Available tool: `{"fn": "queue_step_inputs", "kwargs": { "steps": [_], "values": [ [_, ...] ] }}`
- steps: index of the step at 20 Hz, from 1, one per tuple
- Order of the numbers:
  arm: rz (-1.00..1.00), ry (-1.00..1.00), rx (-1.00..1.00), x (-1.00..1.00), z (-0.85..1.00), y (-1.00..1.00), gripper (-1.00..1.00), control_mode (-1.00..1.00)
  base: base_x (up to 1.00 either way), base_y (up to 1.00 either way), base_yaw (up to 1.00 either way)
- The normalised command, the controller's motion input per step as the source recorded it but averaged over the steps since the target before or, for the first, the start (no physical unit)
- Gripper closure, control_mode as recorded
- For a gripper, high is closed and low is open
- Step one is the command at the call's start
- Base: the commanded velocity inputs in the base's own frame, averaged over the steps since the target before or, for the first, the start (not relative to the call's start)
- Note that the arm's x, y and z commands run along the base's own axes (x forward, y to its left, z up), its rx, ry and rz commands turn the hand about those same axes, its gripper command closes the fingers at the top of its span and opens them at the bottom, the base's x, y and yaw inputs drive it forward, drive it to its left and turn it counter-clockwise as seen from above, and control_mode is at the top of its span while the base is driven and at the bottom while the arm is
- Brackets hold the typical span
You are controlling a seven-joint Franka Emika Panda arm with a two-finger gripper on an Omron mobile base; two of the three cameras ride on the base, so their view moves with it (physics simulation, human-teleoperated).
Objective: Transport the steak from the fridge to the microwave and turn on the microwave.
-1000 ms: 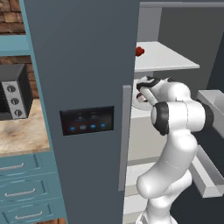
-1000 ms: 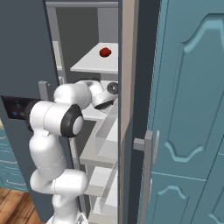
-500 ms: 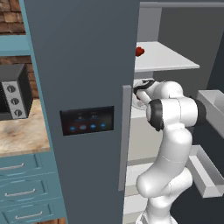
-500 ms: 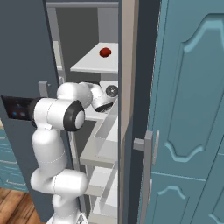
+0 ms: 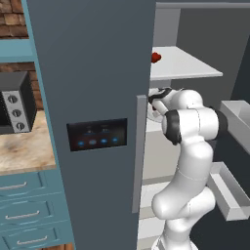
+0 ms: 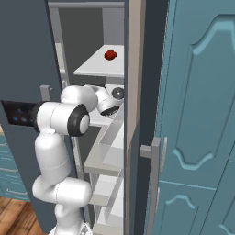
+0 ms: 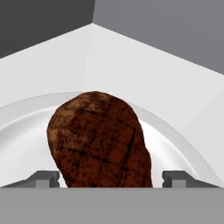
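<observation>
Here the gripper (image 7: 111, 179) stands wide, its fingertips (image 7: 43, 178) flanking the steak (image 7: 99, 139) on a white plate (image 7: 175, 140) inside the fridge (image 5: 97, 97)

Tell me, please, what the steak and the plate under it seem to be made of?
The steak looks like seared meat: matte, mottled reddish-brown with dark grill lines. The plate looks like glazed ceramic or plastic, smooth plain white with a raised rim; the rendering leaves that open.
</observation>
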Motion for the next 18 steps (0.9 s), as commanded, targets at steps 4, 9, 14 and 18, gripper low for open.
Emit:
{"fn": "queue_step_inputs", "kwargs": {
  "steps": [4, 9, 14, 18],
  "values": [
    [0.00, 0.00, 0.00, 0.06, -0.10, 0.00, 1.00, -1.00, 0.00, 0.00, 0.00],
    [0.00, 0.00, 0.00, 0.00, 0.00, 0.00, 1.00, -1.00, 0.00, 0.00, 0.00],
    [0.00, -0.10, 0.00, -0.20, 0.06, 0.02, 1.00, -1.00, 0.00, 0.00, 0.00],
    [0.00, -0.01, 0.00, -0.22, 0.20, 0.00, 1.00, -1.00, 0.00, 0.00, 0.00]
  ]
}}
